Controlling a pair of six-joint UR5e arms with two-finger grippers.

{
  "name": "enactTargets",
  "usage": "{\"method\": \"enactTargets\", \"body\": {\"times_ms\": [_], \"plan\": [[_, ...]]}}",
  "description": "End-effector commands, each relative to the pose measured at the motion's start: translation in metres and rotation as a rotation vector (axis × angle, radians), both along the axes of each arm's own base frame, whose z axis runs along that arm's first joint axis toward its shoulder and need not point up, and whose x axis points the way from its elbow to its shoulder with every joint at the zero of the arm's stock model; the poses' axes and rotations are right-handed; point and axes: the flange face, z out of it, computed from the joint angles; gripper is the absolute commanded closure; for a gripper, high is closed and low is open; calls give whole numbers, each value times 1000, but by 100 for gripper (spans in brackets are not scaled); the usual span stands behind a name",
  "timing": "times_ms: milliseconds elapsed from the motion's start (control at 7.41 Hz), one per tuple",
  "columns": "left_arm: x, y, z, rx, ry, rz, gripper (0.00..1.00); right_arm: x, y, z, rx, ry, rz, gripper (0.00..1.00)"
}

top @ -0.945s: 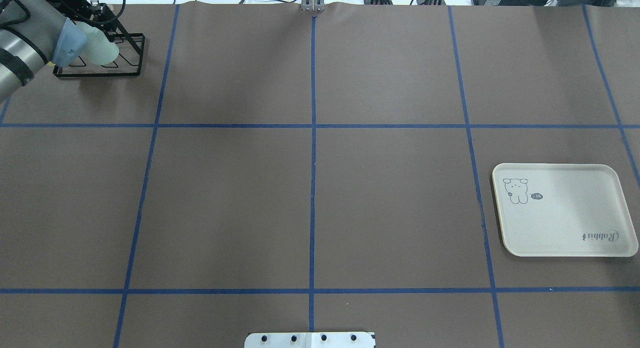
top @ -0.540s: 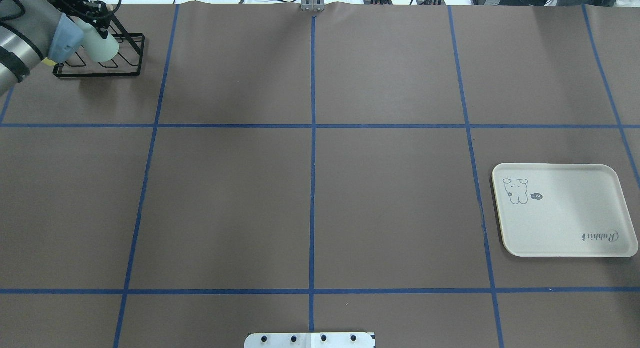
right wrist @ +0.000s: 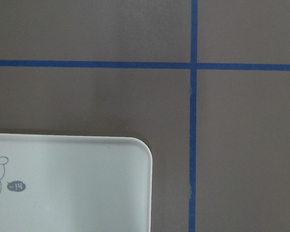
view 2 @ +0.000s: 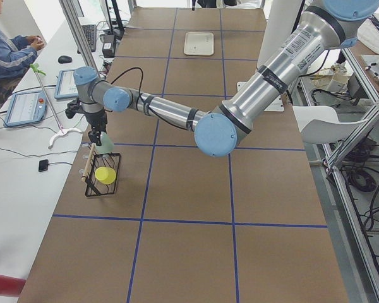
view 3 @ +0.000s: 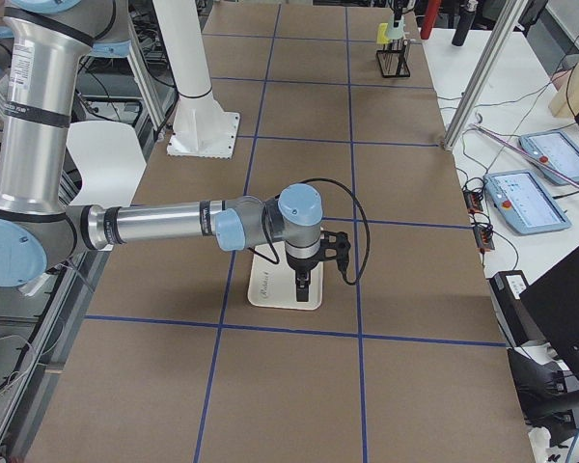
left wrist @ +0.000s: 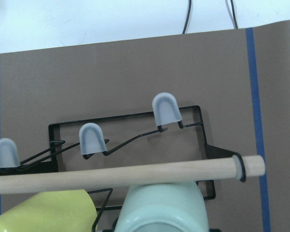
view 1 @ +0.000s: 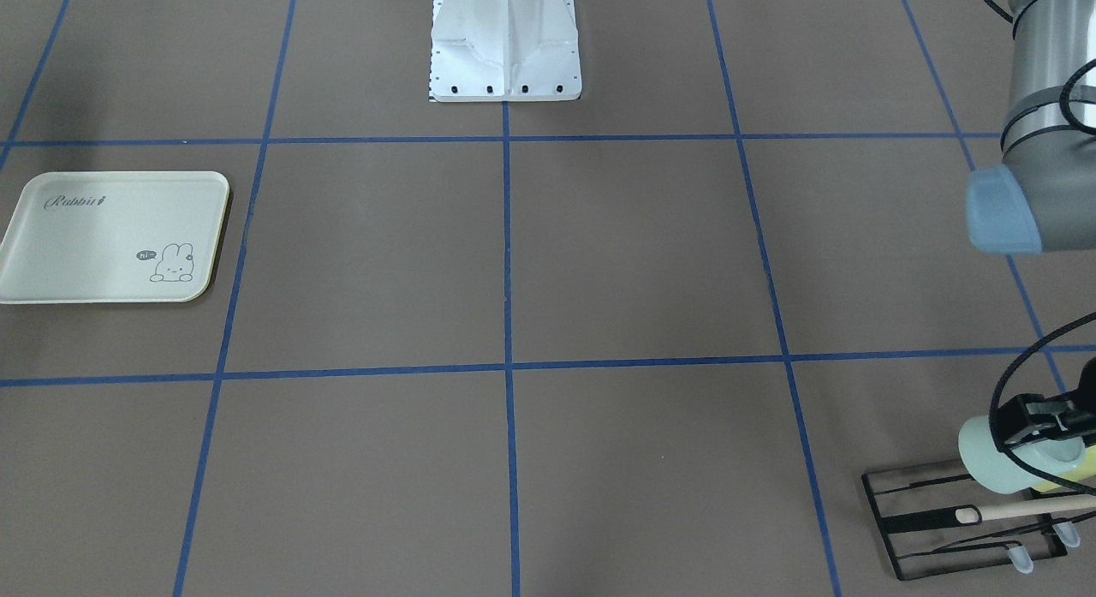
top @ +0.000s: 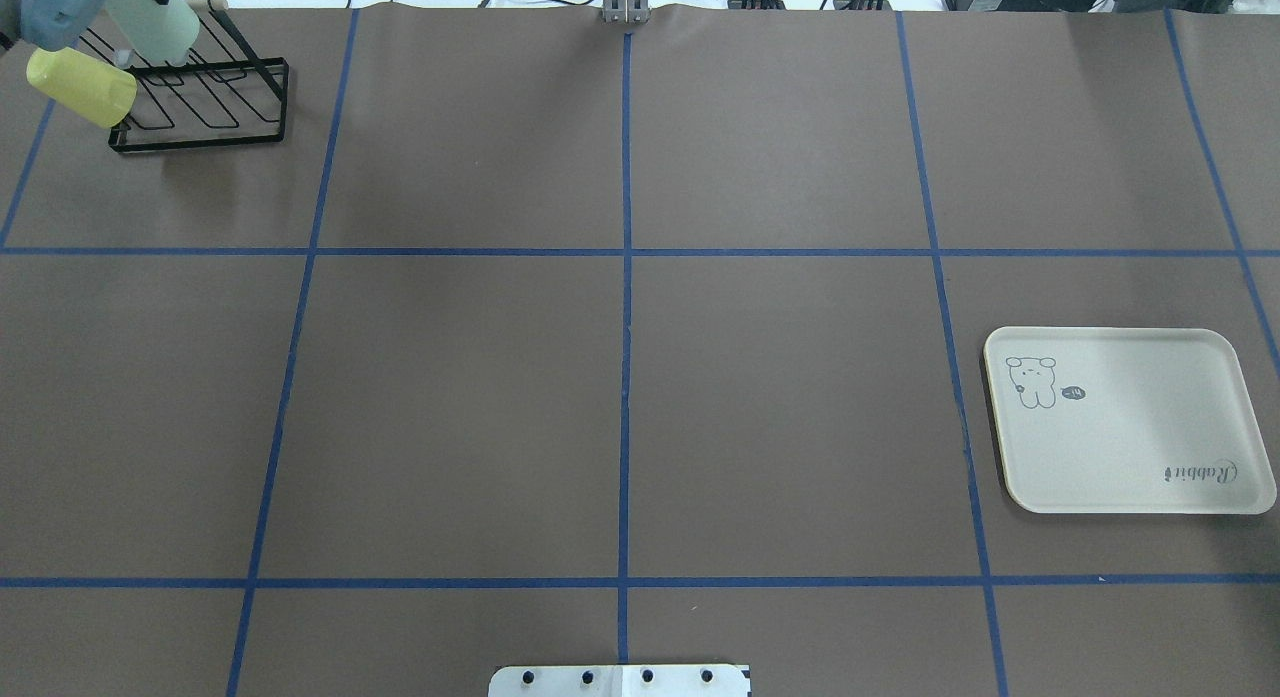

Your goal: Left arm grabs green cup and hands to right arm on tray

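Note:
The pale mint-green cup point(view 1: 1003, 458) lies on its side in my left gripper point(view 1: 1040, 419), whose black fingers are shut on it just above the black wire rack point(view 1: 959, 528). It also shows in the overhead view point(top: 155, 22) and low in the left wrist view point(left wrist: 159, 208). The cream tray point(top: 1125, 422) lies at the right side of the table. My right gripper point(view 3: 304, 282) hangs low over the tray point(view 3: 275, 289); I cannot tell whether it is open or shut. The right wrist view shows the tray's corner point(right wrist: 87, 183).
A yellow-green cup point(top: 80, 85) rests tilted on the rack point(top: 200, 107), beside the green cup. A wooden dowel point(left wrist: 116, 174) runs across the rack's top. The robot's white base point(view 1: 505, 40) stands at the table's near middle edge.
My left arm has drawn back toward the far left corner with the green cup, which has risen off the rack. The yellow-green cup has come into view.

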Motion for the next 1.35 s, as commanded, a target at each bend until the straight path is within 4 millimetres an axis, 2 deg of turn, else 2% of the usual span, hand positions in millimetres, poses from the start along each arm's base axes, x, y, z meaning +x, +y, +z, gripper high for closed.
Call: {"method": "enactTargets", "body": {"times_ms": [0,135,270,405,540,675,810,945,1080,1215], "plan": [[-5,49,-56,3,30,3,100,-2,-3,-6,11,-11,-4,0],[4,68,-90,-57,127,-68,100,-9,-4,-14,46,-62,-26,0],[57,107,-129,-120,187,-115,100,-14,-6,-21,109,-104,-41,0],[108,147,-163,-194,241,-149,100,-31,-11,-32,168,-126,-83,0],[140,183,-197,-232,300,-181,100,-48,-32,-57,198,-149,-80,0],[163,221,-225,-255,368,-198,100,-73,-43,-80,192,-183,-61,0],[179,246,-245,-286,451,-208,100,-98,-52,-105,201,-227,-41,0],[197,268,-263,-310,579,-206,100,-114,-52,-126,188,-288,9,0],[205,282,-272,-314,697,-188,100,-128,-44,-141,166,-371,57,0],[200,290,-284,-352,793,-200,100,-139,-34,-158,137,-466,92,0]]}}
